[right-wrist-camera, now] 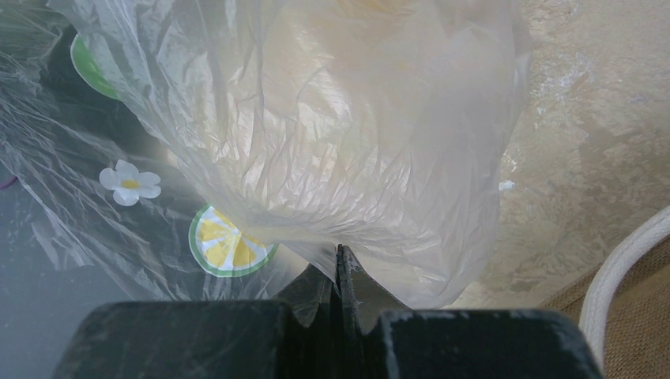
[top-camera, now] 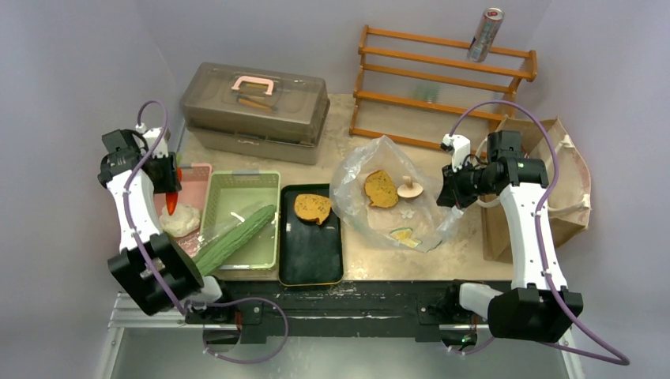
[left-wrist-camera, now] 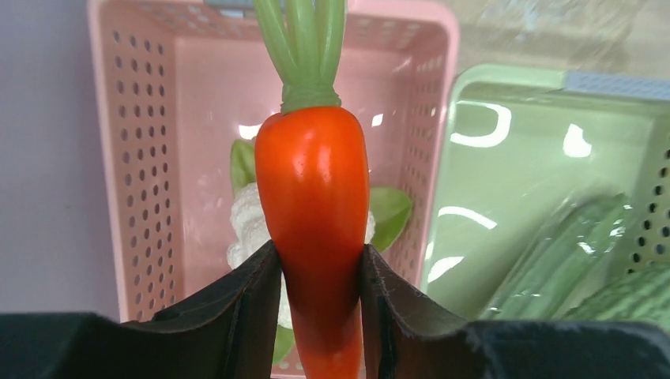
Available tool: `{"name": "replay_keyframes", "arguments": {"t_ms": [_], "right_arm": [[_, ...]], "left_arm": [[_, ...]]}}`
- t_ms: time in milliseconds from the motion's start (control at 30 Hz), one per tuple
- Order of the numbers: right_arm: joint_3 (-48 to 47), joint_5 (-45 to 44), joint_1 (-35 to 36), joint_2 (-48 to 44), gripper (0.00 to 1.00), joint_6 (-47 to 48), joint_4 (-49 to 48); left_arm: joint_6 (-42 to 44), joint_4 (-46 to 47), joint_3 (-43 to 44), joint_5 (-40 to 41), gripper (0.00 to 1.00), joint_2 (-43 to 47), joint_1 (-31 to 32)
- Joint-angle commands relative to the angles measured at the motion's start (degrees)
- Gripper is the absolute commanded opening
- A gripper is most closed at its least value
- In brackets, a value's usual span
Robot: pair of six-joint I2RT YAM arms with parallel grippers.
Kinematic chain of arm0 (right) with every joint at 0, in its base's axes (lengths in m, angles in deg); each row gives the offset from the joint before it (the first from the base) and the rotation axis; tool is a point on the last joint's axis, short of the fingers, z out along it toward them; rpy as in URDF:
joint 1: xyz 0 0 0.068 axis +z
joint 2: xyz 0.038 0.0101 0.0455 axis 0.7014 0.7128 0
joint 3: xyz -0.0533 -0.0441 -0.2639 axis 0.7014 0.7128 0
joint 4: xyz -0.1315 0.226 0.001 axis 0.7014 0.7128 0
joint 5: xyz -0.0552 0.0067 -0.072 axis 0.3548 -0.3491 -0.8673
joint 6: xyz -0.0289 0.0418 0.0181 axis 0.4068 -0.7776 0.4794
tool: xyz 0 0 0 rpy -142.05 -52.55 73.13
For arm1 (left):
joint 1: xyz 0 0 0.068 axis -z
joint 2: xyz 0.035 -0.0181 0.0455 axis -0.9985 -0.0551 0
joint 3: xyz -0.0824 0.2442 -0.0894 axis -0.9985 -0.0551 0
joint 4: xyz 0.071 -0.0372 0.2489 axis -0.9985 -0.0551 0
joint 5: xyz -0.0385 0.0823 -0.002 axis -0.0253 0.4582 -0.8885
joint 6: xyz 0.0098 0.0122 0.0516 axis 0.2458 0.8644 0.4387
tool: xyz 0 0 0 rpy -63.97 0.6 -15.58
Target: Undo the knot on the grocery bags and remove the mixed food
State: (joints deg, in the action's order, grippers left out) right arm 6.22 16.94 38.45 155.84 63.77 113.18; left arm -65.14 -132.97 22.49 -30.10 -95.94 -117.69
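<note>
My left gripper [top-camera: 168, 192] is shut on an orange carrot [left-wrist-camera: 316, 213] with a green stalk and holds it above the pink basket [left-wrist-camera: 134, 150], where a cauliflower [left-wrist-camera: 249, 225] lies. My right gripper [top-camera: 444, 196] is shut on the right edge of the transparent plastic bag [right-wrist-camera: 340, 134], which lies open on the table [top-camera: 387, 189] with a toast slice [top-camera: 381, 189] and a mushroom [top-camera: 409, 188] inside. The brown cloth bag [top-camera: 570, 185] stands beneath my right arm. A second toast slice [top-camera: 312, 208] lies on the black tray [top-camera: 310, 257]. A long cucumber [top-camera: 235, 238] lies across the green basket [top-camera: 267, 183].
A grey-brown lidded case [top-camera: 254, 101] stands at the back left. A wooden rack [top-camera: 442, 83] stands at the back with a silver can [top-camera: 484, 35] on top. A white loop handle [right-wrist-camera: 624, 268] of the cloth bag lies near my right gripper.
</note>
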Motion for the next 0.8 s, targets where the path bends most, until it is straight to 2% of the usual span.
{"name": "replay_keyframes", "arguments": {"t_ms": [0,33,100,133,200,267,333,367,433,533,667,767], "right_arm": [[-2.77,0.07,-0.24,-0.05,0.0,0.73,0.53],[-2.96,0.11,-0.24,-0.05,0.0,0.72,0.42],[-3.3,0.2,-0.24,0.03,0.0,0.37,0.1],[-3.37,0.22,-0.2,0.11,0.0,0.14,-0.03],[-3.33,0.44,-0.24,0.21,0.0,-0.49,-0.7],[-3.22,0.92,-0.24,0.21,0.0,-1.11,-1.27],[-3.02,1.21,-0.24,0.01,0.0,-2.06,-2.19],[-2.96,1.19,-0.22,-0.2,0.0,-2.58,-2.74],[-2.66,1.14,-0.22,-0.81,0.0,-3.95,-4.2],[-2.28,1.93,-0.24,-1.72,0.0,-5.83,-5.95],[-2.4,2.64,-0.24,-1.73,0.0,-7.09,-6.33],[-2.6,2.88,-0.24,-1.65,0.0,-7.75,-6.67]], "left_arm": [[3.97,-3.01,4.0,-2.56,0.44,-4.91,-2.22],[4.39,-3.95,5.28,-5.54,0.55,-4.96,-2.26],[4.61,-3.98,7.06,-12.9,0.91,-2.68,-1.49],[4.83,-3.43,7.57,-17.45,0.99,-0.81,-0.32],[6.01,-1.06,7.97,-19.81,1.0,4.49,4.69],[8.3,0.25,9.18,-23.04,1.0,8.61,12.51],[7.93,5.63,9.41,-23.15,1.0,12.7,24.98],[7.69,9.06,9.41,-23.37,0.97,14.22,28.55],[9.19,14.2,10.13,-21.68,0.85,15.02,43.82],[12.69,19.4,12.3,-20.56,0.67,12.07,59.49],[17.58,23.95,14.06,-19.92,0.43,4.3,74.01],[21.13,27.74,14.92,-16.42,0.38,-3.8,81.18]]}}
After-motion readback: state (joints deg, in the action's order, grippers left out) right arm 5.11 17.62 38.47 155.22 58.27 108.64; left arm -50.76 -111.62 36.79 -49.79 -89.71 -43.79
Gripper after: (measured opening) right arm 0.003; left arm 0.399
